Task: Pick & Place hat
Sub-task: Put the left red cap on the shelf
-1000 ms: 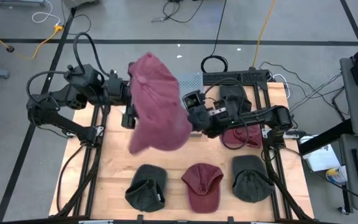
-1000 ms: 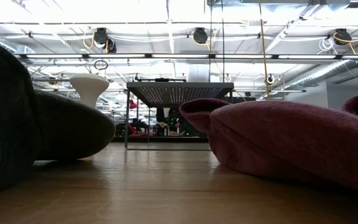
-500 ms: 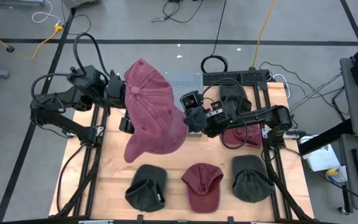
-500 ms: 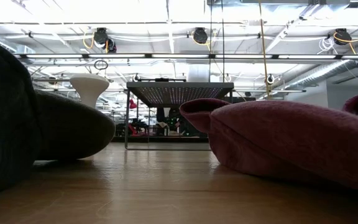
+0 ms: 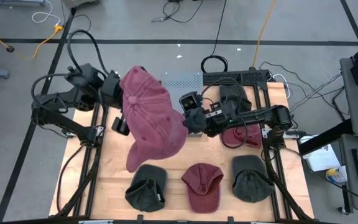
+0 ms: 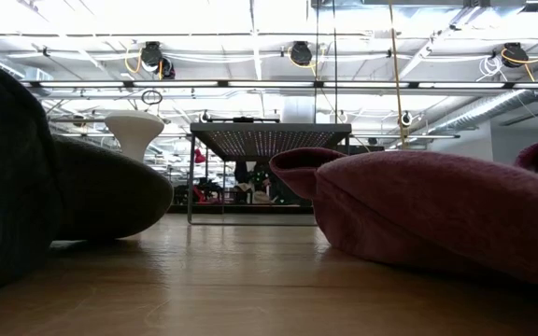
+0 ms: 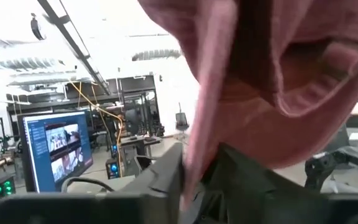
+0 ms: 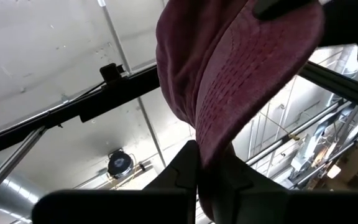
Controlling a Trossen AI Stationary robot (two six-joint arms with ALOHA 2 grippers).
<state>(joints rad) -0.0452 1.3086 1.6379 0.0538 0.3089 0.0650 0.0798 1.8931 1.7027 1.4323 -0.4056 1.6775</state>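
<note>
Mid-carry: you hold red hat (image 5: 151,118) aloft between both arms. Right gripper (image 8: 199,163) pinches its brim; left gripper (image 7: 188,177) clamps fabric. Next: right gripper lets go, leaving hat aloft in left gripper.

We reach both arms in over the middle of the table, raised above it. Our left arm comes from the left edge, elbow bent, its wrist pointing right, and the left gripper (image 7: 194,168) has its fingers pinched on the edge of the red hat (image 5: 151,115). Our right arm stretches leftward from the right side, and the right gripper (image 8: 199,163) is clamped tight on the hat's opposite edge.
</note>
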